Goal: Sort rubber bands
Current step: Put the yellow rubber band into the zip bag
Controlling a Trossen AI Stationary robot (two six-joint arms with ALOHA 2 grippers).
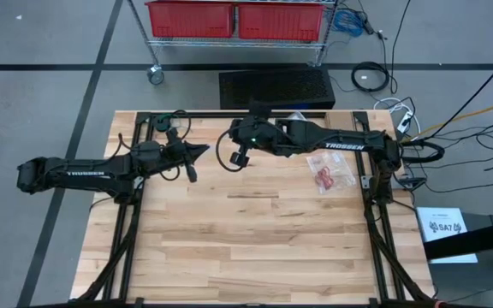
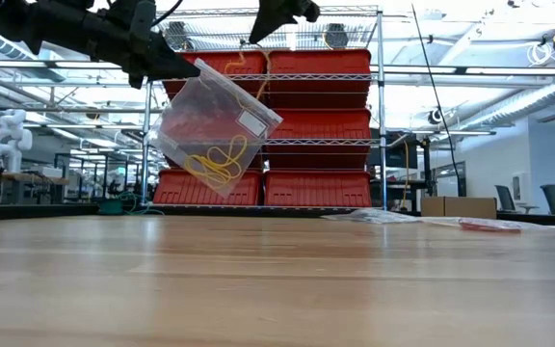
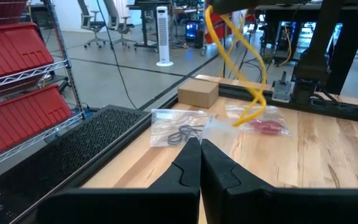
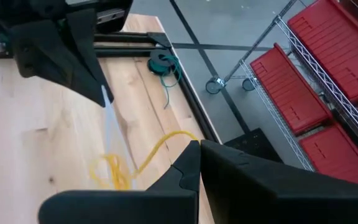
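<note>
Above the wooden table (image 1: pixel 255 231), left gripper (image 2: pixel 167 63) pinches a clear bag (image 2: pixel 215 125); right gripper (image 4: pixel 199 147), clamping yellow rubber bands (image 4: pixel 160 146), could miss its mouth.

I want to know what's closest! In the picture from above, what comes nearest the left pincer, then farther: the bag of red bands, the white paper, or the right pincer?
Starting from the left pincer:
1. Right pincer, just beside it, toward the table's back.
2. Bag of red bands, on the table's right side.
3. White paper, off the table, far right.
</note>
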